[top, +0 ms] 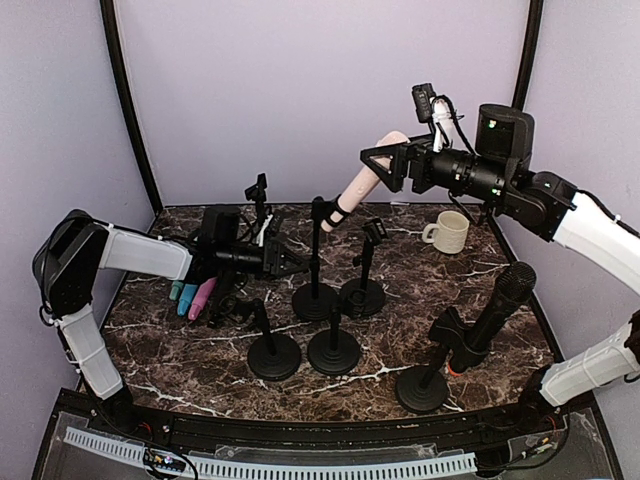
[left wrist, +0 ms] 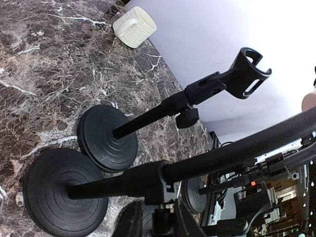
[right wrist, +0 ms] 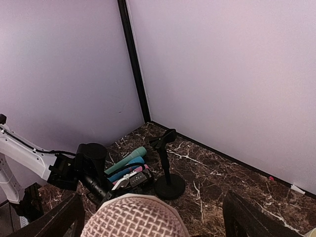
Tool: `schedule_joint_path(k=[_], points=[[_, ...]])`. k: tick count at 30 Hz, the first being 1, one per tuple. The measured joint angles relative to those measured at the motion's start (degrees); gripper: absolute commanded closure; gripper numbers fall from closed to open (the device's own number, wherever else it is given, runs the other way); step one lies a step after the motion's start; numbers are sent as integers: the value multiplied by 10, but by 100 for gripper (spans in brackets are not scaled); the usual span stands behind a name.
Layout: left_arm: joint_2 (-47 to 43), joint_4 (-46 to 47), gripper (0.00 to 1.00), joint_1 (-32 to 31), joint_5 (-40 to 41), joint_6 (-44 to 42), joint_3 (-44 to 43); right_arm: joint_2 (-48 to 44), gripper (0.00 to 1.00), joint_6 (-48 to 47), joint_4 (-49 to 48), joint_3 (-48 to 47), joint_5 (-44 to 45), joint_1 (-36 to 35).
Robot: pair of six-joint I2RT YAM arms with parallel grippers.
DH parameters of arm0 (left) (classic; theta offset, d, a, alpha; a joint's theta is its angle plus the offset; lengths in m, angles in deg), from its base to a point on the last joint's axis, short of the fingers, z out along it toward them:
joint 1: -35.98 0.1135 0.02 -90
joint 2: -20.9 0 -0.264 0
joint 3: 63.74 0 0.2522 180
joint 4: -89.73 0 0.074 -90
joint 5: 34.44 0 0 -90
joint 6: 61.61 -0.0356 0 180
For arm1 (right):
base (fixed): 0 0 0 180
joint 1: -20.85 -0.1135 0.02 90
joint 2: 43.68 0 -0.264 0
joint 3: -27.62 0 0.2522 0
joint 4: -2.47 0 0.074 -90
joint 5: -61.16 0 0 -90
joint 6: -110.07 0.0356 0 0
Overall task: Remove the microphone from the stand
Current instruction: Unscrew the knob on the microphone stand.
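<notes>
Walls (top: 300, 90): pale lilac panels close the back and both sides, with black posts running up the corners
Table (top: 190, 345): dark brown marble with white veins, carrying everything below
Right arm (top: 520, 185): white and black, held high over the table's right side and reaching left toward the centre
Left arm (top: 130, 252): white and black, stretched low across the left side toward the centre
Tall stand (top: 317, 255): black pole upright on a round base near the middle; the clip at its top holds the foot of the pink microphone (top: 355, 190)
Shorter stand (top: 364, 270): just right of the tall stand, bases almost touching, clip empty
Front stands: one at front left (top: 274, 356), one beside it (top: 333, 351), and a front-right stand (top: 421, 390) with a black microphone (top: 498, 312) leaning in its clip
Pink microphone: tilted, mesh head up and to the right, foot seated in the tall stand's clip; the head fills the bottom of the right wrist view (right wrist: 133, 217)
Right gripper (top: 378, 160): its fingers (right wrist: 247, 215) stand on either side of the pink microphone's upper part; whether they press on it cannot be told
Left gripper (top: 295, 262): low beside the tall stand's pole, which crosses close in front in the left wrist view (left wrist: 237, 153); whether it clamps the pole cannot be told
Loose microphones (top: 190, 296): teal, blue and pink, lying side by side under the left arm
Cup (top: 447, 231): cream, handle to the left, near the table's back right
</notes>
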Motion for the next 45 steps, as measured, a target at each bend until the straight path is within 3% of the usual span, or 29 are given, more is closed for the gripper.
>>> schedule_joint_path(k=[9,18,37,39,43,45], points=[[-1,18,96,-1,2,47,2,0,14,2,-1,9,0,0],[8,107,99,0,-15,166,42,0,19,6,-5,21,-4,0],[58,325,100,5,-45,376,100,0,19,5,-19,32,-5,0],[58,326,95,5,-46,384,101,0,19,4,-20,32,-5,0],[54,313,60,5,-45,374,97,0,17,2,-21,33,-5,0],[46,275,50,5,-40,356,96,0,17,1,-21,34,-5,0]])
